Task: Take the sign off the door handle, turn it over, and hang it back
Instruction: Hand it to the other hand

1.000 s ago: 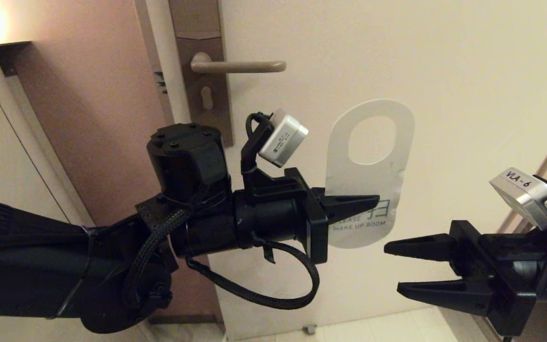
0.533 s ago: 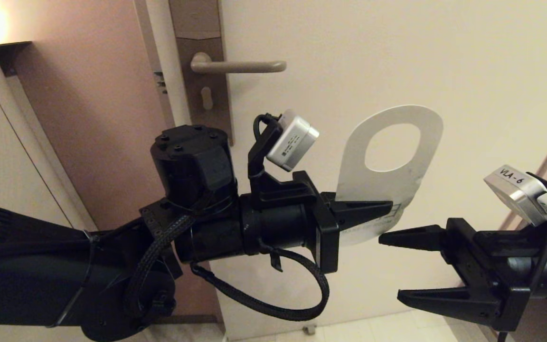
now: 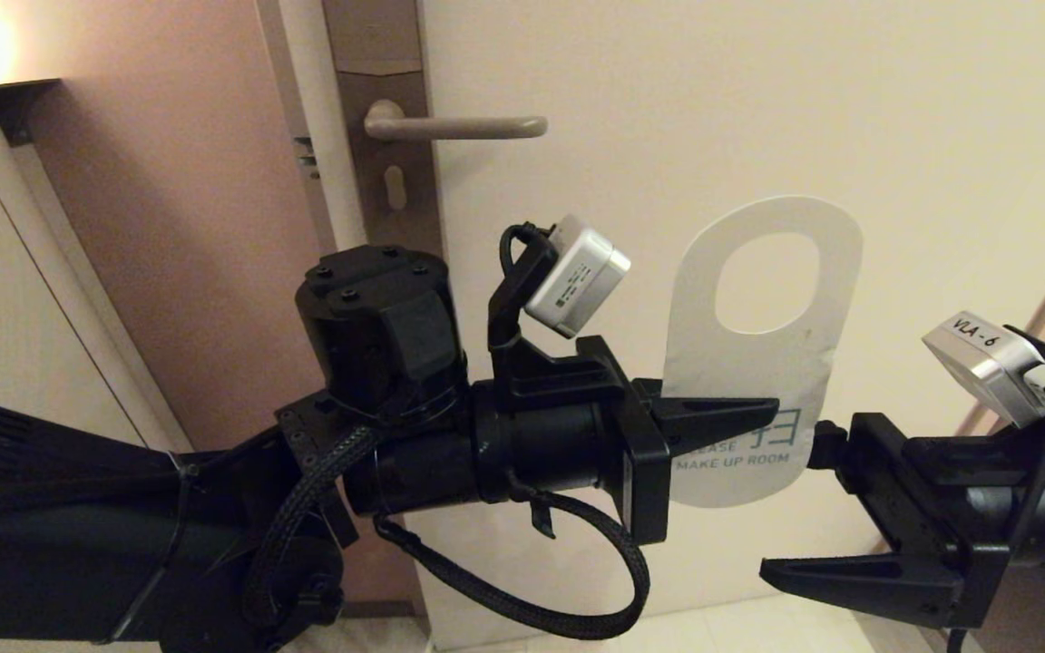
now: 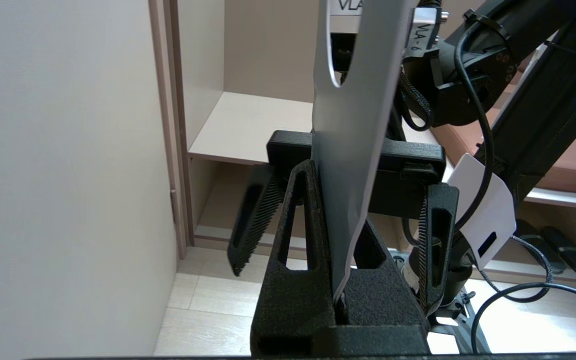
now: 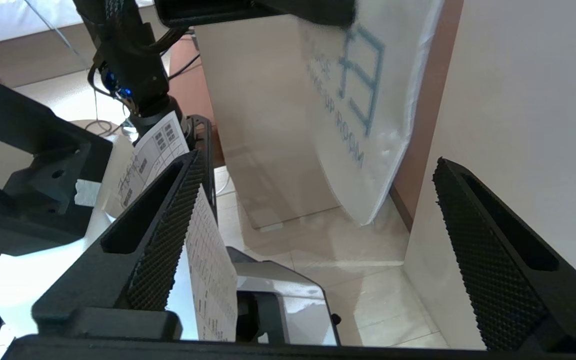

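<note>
The sign (image 3: 763, 363) is off the door handle (image 3: 459, 127) and hangs in the air lower right of it, upright, its white "MAKE UP ROOM" side toward the head view. My left gripper (image 3: 758, 413) is shut on the sign's lower part; in the left wrist view (image 4: 338, 200) the card (image 4: 353, 125) stands edge-on between its fingers. My right gripper (image 3: 790, 508) is open just right of the sign, upper finger hidden behind the card, lower finger below it. In the right wrist view (image 5: 318, 162) the sign's bottom edge (image 5: 363, 125) lies ahead between the spread fingers.
The cream door (image 3: 668, 91) stands close behind both grippers. The brown lock plate (image 3: 414, 227) carries a small thumb-turn (image 3: 394, 188) below the handle. A brownish wall (image 3: 169, 227) is at the left. Shelves (image 4: 248, 125) and pale floor tiles (image 4: 208, 310) show in the left wrist view.
My left gripper moved right with the sign, which tilted and came back upright. My right gripper opened wider and moved in, so its upper finger is now behind the card.
</note>
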Available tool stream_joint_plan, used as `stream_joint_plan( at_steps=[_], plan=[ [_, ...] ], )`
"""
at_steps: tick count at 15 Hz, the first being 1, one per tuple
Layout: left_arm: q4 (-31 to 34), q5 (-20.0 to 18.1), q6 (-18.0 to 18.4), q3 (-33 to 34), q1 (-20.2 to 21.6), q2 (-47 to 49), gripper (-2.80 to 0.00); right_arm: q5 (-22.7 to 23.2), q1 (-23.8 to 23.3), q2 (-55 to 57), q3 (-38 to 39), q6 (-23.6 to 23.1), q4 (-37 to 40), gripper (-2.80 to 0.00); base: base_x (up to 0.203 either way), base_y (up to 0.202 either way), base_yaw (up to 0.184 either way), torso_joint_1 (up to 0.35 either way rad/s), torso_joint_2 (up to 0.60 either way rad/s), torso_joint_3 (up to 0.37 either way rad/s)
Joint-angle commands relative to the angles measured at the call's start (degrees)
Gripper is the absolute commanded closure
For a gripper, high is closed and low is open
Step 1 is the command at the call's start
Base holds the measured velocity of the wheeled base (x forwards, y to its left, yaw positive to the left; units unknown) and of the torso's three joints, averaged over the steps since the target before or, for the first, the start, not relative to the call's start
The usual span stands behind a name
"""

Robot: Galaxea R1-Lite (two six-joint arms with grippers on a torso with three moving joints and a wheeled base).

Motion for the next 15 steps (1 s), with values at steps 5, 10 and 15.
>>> stream_joint_plan(
  at_steps=[5, 10, 15],
  plan=[
    [-0.40, -0.11, -0.05, -0.07, -0.65, 0.29, 0.00, 0.39, 0.62, -0.17, -1.62, 0.27, -0.23, -2.80, 0.000, 0.000, 0.000, 0.000, 0.00, 0.000],
    [-1.42, -0.10, -0.09, -0.66, -0.74, 1.77, 0.00, 0.39, 1.93, -0.25, -2.80, 0.53, -0.19, -2.80, 0.000, 0.000, 0.000, 0.000, 0.00, 0.000],
    [-1.37, -0.11, -0.13, -1.05, -1.09, 2.24, 0.00, 0.39, 3.78, -0.41, -3.73, 0.62, -0.14, -2.80, 0.000, 0.000, 0.000, 0.000, 0.00, 0.000]
  ],
)
